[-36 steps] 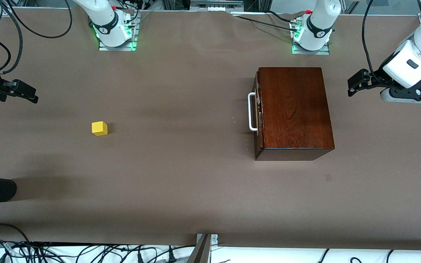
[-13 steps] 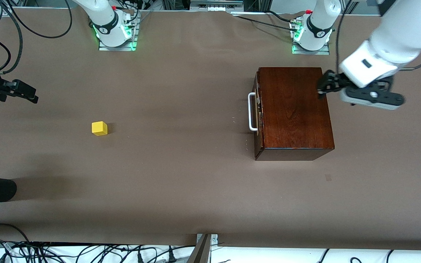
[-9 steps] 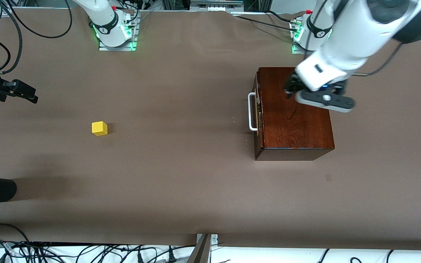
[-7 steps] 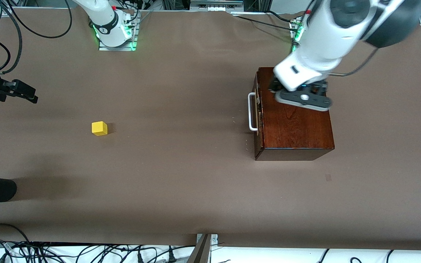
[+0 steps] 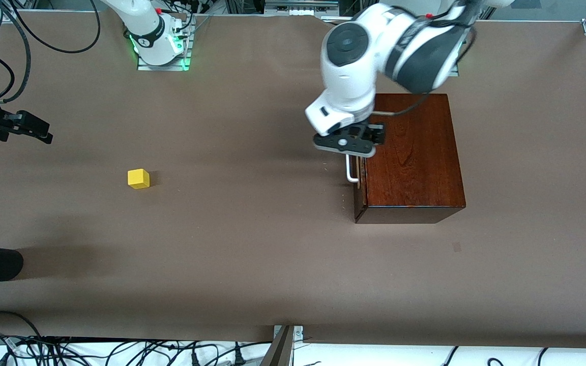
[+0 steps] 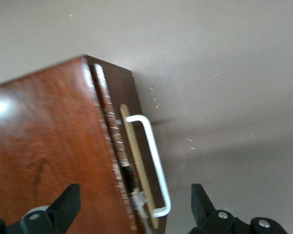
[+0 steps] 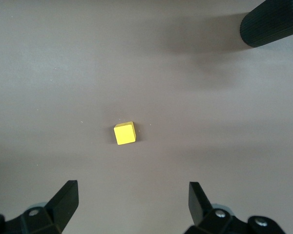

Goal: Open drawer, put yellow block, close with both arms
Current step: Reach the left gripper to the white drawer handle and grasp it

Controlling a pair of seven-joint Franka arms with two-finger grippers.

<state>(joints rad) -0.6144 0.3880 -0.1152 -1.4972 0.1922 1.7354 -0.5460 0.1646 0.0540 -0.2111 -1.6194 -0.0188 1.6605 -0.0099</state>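
Right of centre in the front view, the left claw (image 5: 350,152) is held spread wide over the white handle (image 5: 351,173) of the drawer (image 6: 136,175), which is shut in the wooden box (image 5: 410,152). At the frame's left edge the right claw (image 5: 33,129) waits, released. The yellow block (image 5: 138,178) lies on the tabletop (image 5: 252,244), left of centre.

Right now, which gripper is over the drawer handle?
The left gripper, open above the white handle; the right gripper waits open over the yellow block.
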